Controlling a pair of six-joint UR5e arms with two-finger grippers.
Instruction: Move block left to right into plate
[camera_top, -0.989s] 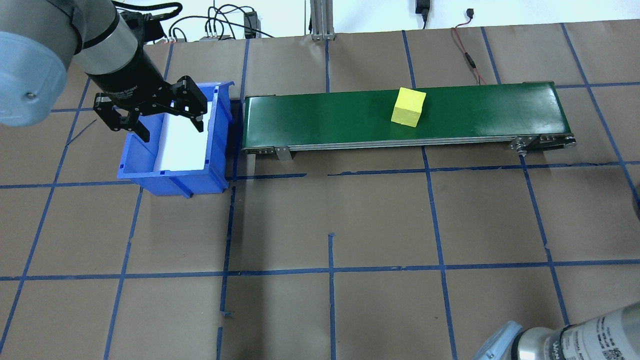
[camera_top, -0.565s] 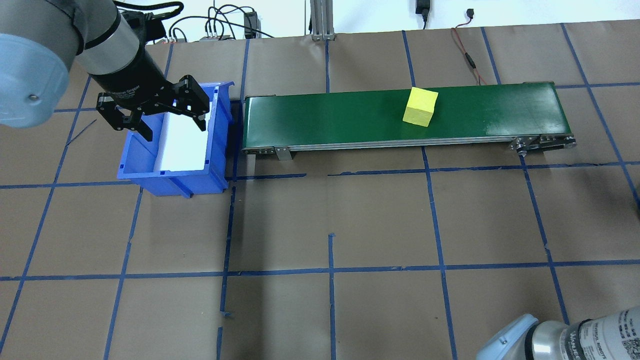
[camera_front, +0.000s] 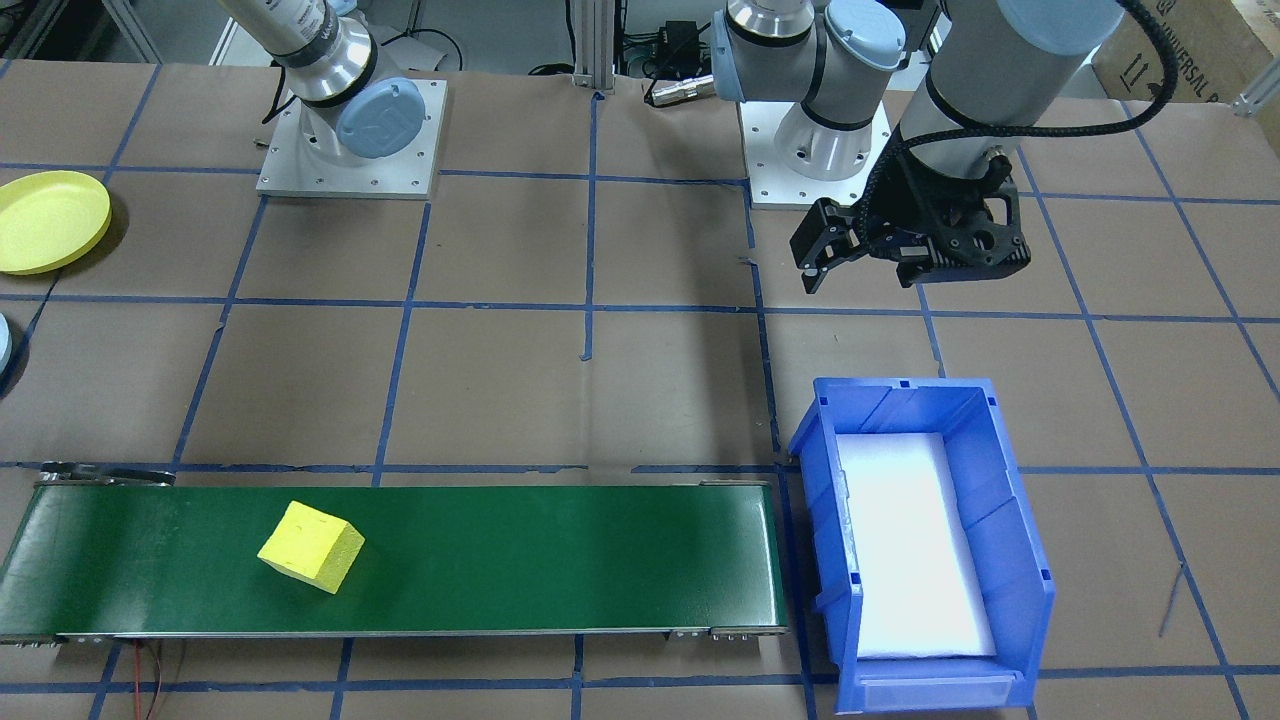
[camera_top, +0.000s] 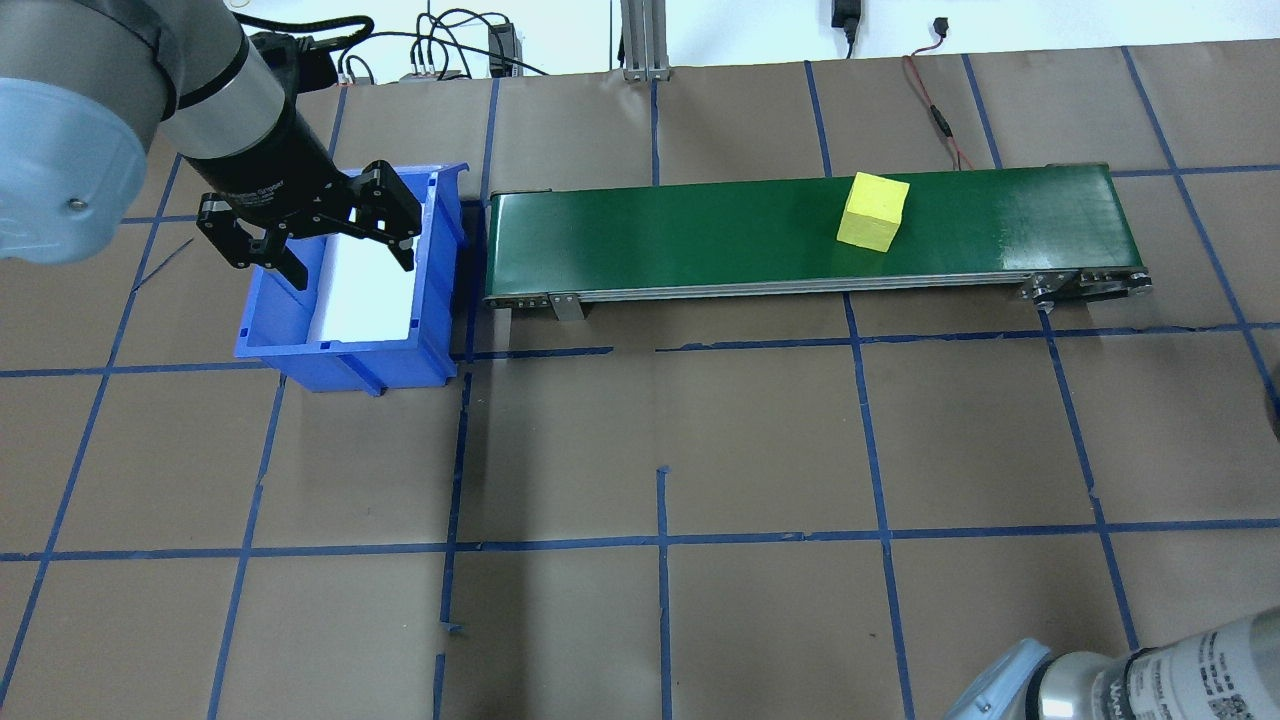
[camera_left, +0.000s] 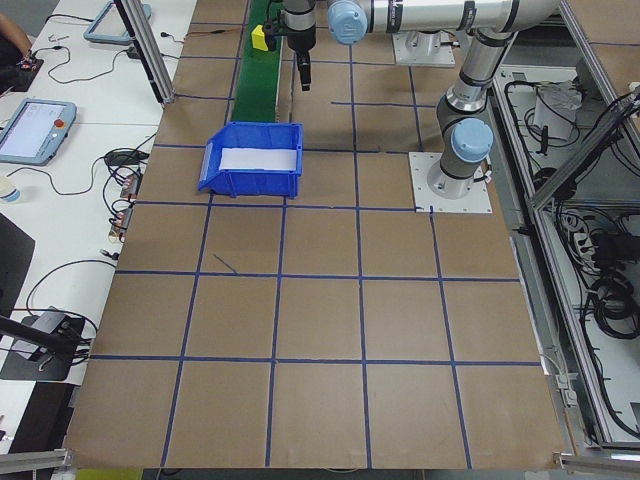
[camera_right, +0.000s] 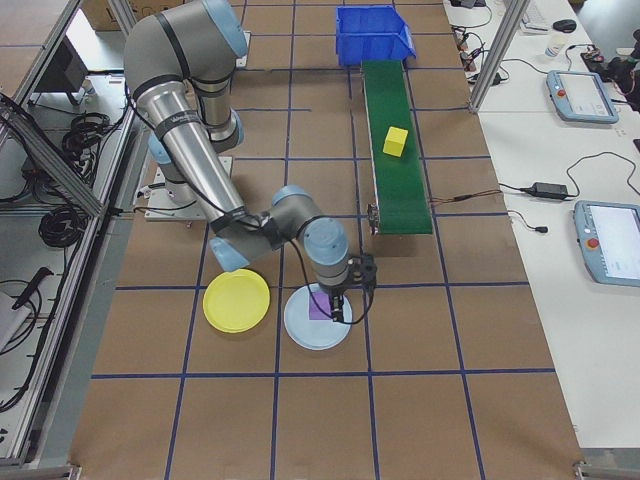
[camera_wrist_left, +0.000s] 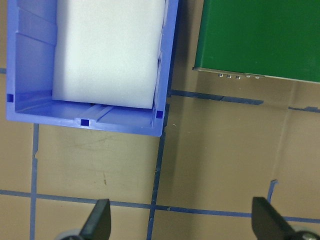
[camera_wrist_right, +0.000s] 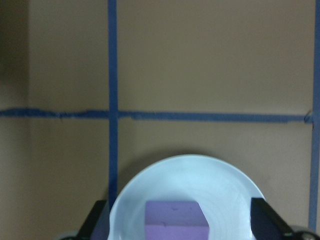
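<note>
Yellow block (camera_top: 873, 211) on belt (camera_top: 700, 235), far from left tool (camera_top: 308, 243).

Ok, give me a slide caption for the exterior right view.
Right gripper hovers over purple block on pale blue plate, beside yellow plate; yellow block rides green conveyor.

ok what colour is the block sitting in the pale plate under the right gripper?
Purple block, on the light blue plate; clearest in the right wrist view.

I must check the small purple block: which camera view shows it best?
The exterior right view: the small purple block lies whole on the pale blue round plate. The right wrist-mounted view crops the block at the frame's bottom edge. Other views miss it.
</note>
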